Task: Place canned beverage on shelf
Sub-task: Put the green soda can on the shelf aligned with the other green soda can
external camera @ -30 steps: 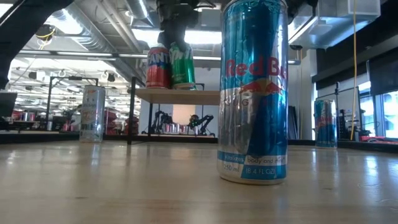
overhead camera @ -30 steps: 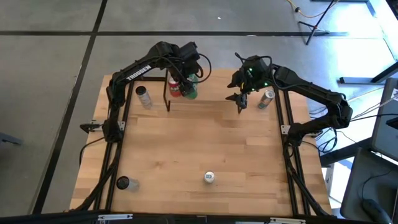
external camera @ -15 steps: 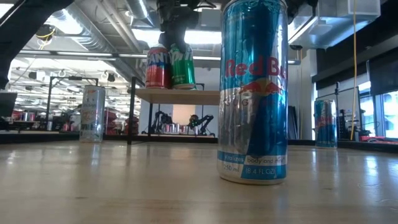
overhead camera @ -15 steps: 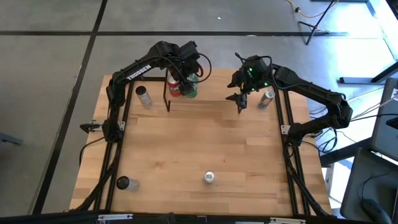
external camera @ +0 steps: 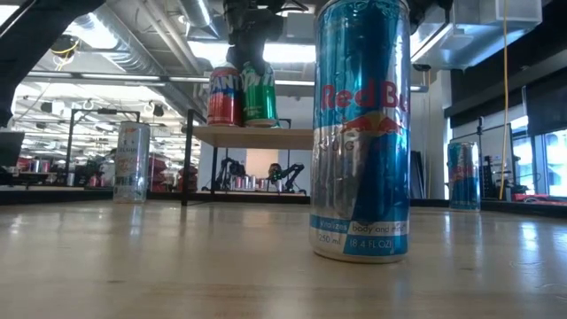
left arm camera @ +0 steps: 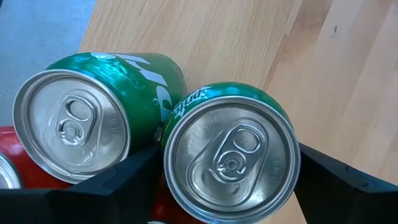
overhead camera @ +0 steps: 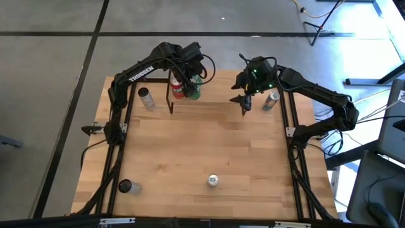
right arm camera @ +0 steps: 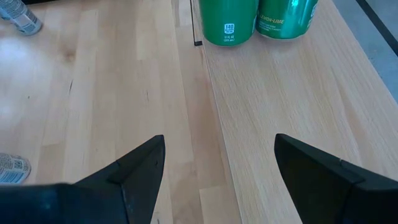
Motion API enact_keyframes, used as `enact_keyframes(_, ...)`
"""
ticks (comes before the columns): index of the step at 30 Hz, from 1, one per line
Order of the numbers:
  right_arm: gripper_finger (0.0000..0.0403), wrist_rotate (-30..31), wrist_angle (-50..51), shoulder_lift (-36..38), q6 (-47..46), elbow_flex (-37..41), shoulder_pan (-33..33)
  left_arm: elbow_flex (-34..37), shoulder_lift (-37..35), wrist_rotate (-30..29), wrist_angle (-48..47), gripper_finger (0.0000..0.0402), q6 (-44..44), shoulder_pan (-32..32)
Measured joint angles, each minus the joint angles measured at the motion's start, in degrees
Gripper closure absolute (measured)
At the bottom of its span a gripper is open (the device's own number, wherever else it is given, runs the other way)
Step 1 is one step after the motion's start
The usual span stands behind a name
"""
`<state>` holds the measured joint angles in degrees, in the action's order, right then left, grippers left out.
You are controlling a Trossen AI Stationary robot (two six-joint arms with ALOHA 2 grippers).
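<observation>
The shelf (external camera: 257, 136), a low rack with a light wooden top on thin black legs, stands at the table's far side. A red can (external camera: 224, 96) and a green can (left arm camera: 74, 118) stand on its left end. My left gripper (overhead camera: 190, 79) is above them, opening around a second green can (left arm camera: 230, 155), which also shows in the low view (external camera: 260, 92). My right gripper (right arm camera: 219, 142) is open and empty above the shelf's right end (right arm camera: 280, 112), and also shows in the high view (overhead camera: 245, 103). My left gripper is letting go of the second green can between its two fingers (left arm camera: 124, 183), one on each side of the can's upper wall (left arm camera: 291, 155). The fingers come from above, pointing down. The can stays nearly upright beside the other green can, its base at the shelf top; whether it rests there I cannot tell.
A blue Red Bull can (overhead camera: 213, 180) stands near the table's front middle. A silver can (overhead camera: 145, 98) stands left of the shelf, another can (overhead camera: 271, 100) to its right, and a dark can (overhead camera: 125, 186) at the near left. The shelf's middle is bare.
</observation>
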<state>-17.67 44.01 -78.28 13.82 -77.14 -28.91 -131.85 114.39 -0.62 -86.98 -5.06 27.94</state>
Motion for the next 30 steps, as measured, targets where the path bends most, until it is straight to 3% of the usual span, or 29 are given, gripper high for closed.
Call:
enact_keyframes(23,0.0114,0.00,-0.11,-0.02,0.15,-0.02,0.00,0.00,-0.02,-0.63,0.00,0.0103,-0.61,-0.02)
enact_keyframes(30,0.0114,0.00,-0.15,-0.02,0.14,-0.02,0.00,0.00,-0.12,-0.74,0.23,0.0072,-1.07,-0.02)
